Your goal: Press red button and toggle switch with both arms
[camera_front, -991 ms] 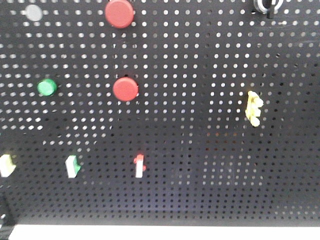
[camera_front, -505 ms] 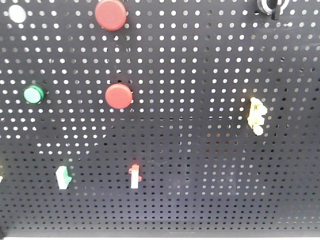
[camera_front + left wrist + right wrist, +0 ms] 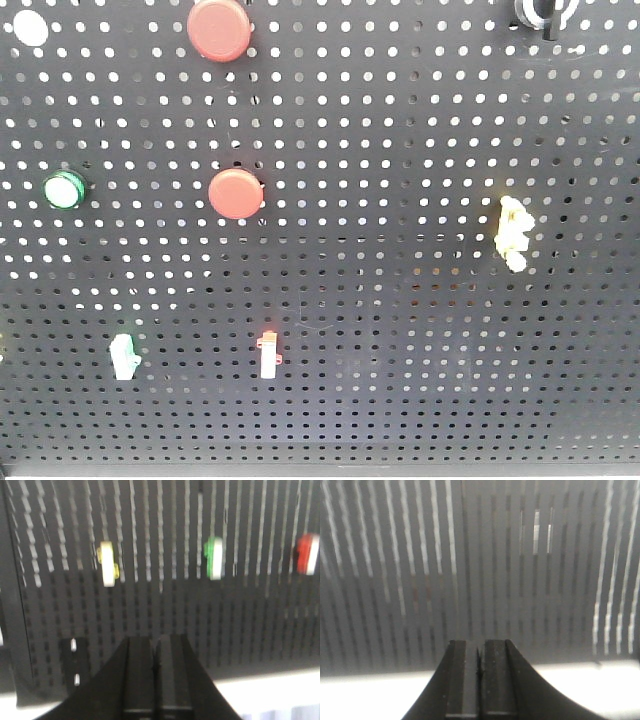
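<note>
On the black pegboard (image 3: 400, 330) the wider red button (image 3: 219, 30) sits at the top left, with a slightly smaller red button (image 3: 236, 193) below it. Small toggle switches stand out of the board: a red one (image 3: 268, 352), a green one (image 3: 123, 356) and a yellow one (image 3: 513, 232). Neither arm shows in the front view. My left gripper (image 3: 156, 641) is shut and empty, low before the board, below the yellow switch (image 3: 107, 563) and the green switch (image 3: 214, 558); the red switch (image 3: 307, 554) is at the right edge. My right gripper (image 3: 480, 642) is shut and empty, facing bare board.
A green round button (image 3: 63, 189) sits at the left, a white round cap (image 3: 31, 26) at the top left and a black knob (image 3: 540, 12) at the top right. A pale surface (image 3: 365, 695) runs below the board's lower edge in both wrist views.
The front view has shifted: the buttons and switches slid left and a little down in the picture, and the pale strip under the board dropped out of sight. Most of the shift came early.
</note>
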